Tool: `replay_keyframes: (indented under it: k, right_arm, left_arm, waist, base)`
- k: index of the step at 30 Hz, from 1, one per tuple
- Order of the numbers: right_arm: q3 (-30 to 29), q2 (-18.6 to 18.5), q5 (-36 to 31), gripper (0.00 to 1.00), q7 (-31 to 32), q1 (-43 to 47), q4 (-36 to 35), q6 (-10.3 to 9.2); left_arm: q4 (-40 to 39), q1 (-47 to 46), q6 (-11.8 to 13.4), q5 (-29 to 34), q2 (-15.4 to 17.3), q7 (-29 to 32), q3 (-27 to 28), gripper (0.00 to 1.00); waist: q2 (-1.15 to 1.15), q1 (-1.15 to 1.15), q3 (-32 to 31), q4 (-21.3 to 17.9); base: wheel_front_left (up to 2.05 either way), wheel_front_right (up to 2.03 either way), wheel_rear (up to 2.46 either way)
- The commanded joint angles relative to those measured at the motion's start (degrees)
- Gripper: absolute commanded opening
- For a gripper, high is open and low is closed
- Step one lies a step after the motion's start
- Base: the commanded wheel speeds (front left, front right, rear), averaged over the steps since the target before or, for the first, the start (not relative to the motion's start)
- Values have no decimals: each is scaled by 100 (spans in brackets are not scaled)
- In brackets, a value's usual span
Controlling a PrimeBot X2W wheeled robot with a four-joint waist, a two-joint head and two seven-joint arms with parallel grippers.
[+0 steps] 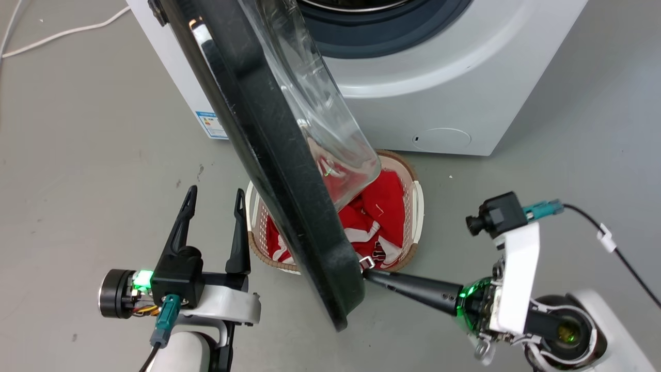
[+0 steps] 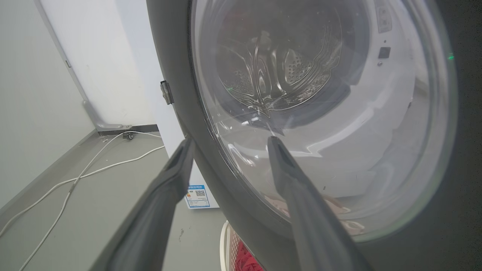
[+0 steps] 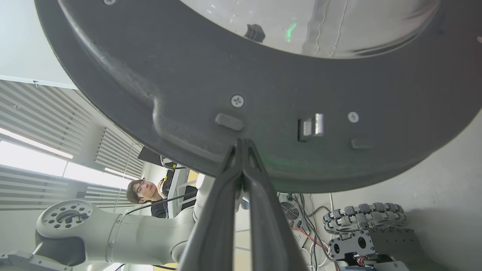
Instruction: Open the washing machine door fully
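Door (image 1: 273, 155) about half open, swing unfinished; right gripper (image 1: 367, 274), jaws closed empty, touches its inner rim; left gripper (image 1: 216, 192) jaws open, empty.

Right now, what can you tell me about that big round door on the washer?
The door is a wide round disc with a glossy black, slightly scuffed plastic rim and a bulging clear glass bowl. It stands part open, hinged at the left, above a basket. A metal latch shows on its free edge. The shut right gripper meets the inner rim there; the open left gripper is by the outer face.
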Motion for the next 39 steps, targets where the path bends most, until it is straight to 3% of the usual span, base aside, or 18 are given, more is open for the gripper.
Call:
replay_keyframes:
  k: [1,10,16,19,27,35,39]
  right_arm:
    - [61,70,25,0,-2,120,11,14]
    - [120,77,-109,0,-157,505,139,14]
    - [-126,101,-263,2,-595,776,-13,14]
    - [-378,125,-414,100,-990,895,-195,13]
    - [-1104,282,-1582,100,-2944,1119,-717,13]
    - [-999,-74,-3846,100,-5564,1288,-608,13]
    - [-1034,-82,-5005,100,-6105,1363,-389,13]
  left_arm:
    - [8,45,3,6,28,-16,17,100]
    - [68,298,-10,-6,29,-16,78,100]
    - [102,531,-23,-7,34,-16,99,100]
    - [102,629,-34,-9,31,-16,104,100]
    - [87,821,-20,-30,19,-16,126,100]
    - [61,1007,-31,-20,16,-16,162,100]
    - [46,1092,-29,-10,14,-16,183,100]
  waist:
    - [0,1,-46,-11]
    - [0,1,-410,-81]
    - [0,1,-737,-151]
    - [0,1,-883,-169]
    - [0,1,-1153,-173]
    - [0,1,-1330,-191]
    - [0,1,-1380,-206]
  base:
    - [0,0,0]
    - [0,0,0]
    - [0,0,0]
    - [0,0,0]
    - [0,0,0]
    - [0,0,0]
    - [0,0,0]
